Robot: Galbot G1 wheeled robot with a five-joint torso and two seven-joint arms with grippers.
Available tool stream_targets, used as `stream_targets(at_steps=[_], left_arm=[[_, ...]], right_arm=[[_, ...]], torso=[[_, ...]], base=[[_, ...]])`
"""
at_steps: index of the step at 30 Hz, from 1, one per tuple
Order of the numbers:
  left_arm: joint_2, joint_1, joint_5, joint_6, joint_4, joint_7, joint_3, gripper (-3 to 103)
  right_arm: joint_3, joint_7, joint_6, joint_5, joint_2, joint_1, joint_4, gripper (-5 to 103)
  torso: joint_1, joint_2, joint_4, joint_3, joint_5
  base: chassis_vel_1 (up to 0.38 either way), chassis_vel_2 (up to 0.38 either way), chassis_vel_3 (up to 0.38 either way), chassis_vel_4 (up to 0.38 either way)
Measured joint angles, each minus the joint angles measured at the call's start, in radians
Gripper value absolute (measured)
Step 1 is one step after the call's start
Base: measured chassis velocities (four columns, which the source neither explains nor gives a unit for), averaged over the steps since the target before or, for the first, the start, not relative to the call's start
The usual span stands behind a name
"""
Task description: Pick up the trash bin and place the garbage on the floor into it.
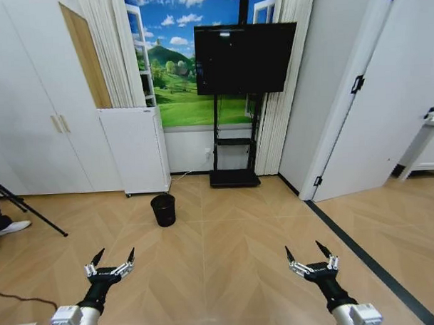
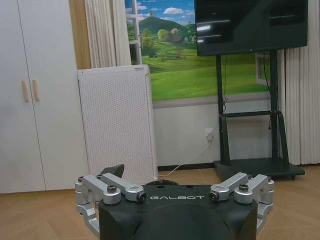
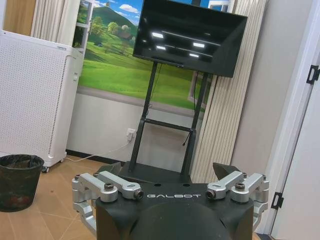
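Note:
The trash bin is small, round and black. It stands upright on the wooden floor, in front of the white appliance. The right wrist view shows the bin with a dark liner, off to one side of that gripper. My left gripper is held level, high above the floor, open and holding nothing, short of the bin and to its left. My right gripper is also open and holds nothing, well to the right of the bin. The garbage is out of view.
A white perforated appliance stands against the wall behind the bin. A TV on a black stand is to its right. A tripod leg and a person's shoe are at far left. A dark floor strip runs along the right.

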Motion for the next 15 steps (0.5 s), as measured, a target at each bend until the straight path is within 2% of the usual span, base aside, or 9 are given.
stream_targets(at_steps=[2,3,4,5,6,8,9,12,15], left_arm=[[0.000,0.000,0.000,0.000,0.000,0.000,0.000,100],[0.000,0.000,0.000,0.000,0.000,0.000,0.000,100],[0.000,0.000,0.000,0.000,0.000,0.000,0.000,100],[0.000,0.000,0.000,0.000,0.000,0.000,0.000,100],[0.000,0.000,0.000,0.000,0.000,0.000,0.000,100],[0.000,-0.001,0.000,0.000,0.000,0.000,0.000,100],[0.000,-0.001,0.000,0.000,0.000,0.000,0.000,100],[0.000,-0.001,0.000,0.000,0.000,0.000,0.000,100],[0.000,0.000,0.000,0.000,0.000,0.000,0.000,100]], right_arm=[[0.000,0.000,0.000,0.000,0.000,0.000,0.000,100],[0.000,0.000,0.000,0.000,0.000,0.000,0.000,100],[0.000,0.000,0.000,0.000,0.000,0.001,0.000,100],[0.000,0.000,0.000,0.000,0.000,0.001,0.000,100],[0.000,0.000,0.000,0.000,0.000,0.001,0.000,100],[0.000,0.000,0.000,0.000,0.000,0.001,0.000,100],[0.000,0.000,0.000,0.000,0.000,0.001,0.000,100],[0.000,0.000,0.000,0.000,0.000,0.001,0.000,100],[0.000,0.000,0.000,0.000,0.000,0.001,0.000,100]], torso=[[0.000,0.000,0.0002,0.000,-0.0011],[0.000,0.000,-0.0008,0.000,0.0003],[0.000,0.000,-0.0005,0.000,0.0013],[0.000,0.000,-0.0005,0.000,0.0013],[0.001,-0.001,-0.0006,0.001,-0.0005],[0.001,-0.001,-0.0006,0.001,-0.0004],[0.001,-0.001,-0.0003,0.001,0.0009],[0.001,-0.001,-0.0002,0.001,-0.0003],[0.001,-0.001,-0.0004,0.001,0.0004]], base=[[0.066,-0.116,-0.072,0.109],[0.000,0.000,0.000,0.000],[0.000,0.000,0.000,0.000],[0.000,0.000,0.000,0.000],[-0.086,0.030,0.062,-0.032],[-0.086,0.030,0.082,-0.058],[-0.082,0.034,0.067,-0.070],[-0.061,0.038,0.063,-0.040],[0.000,0.000,0.000,0.000]])
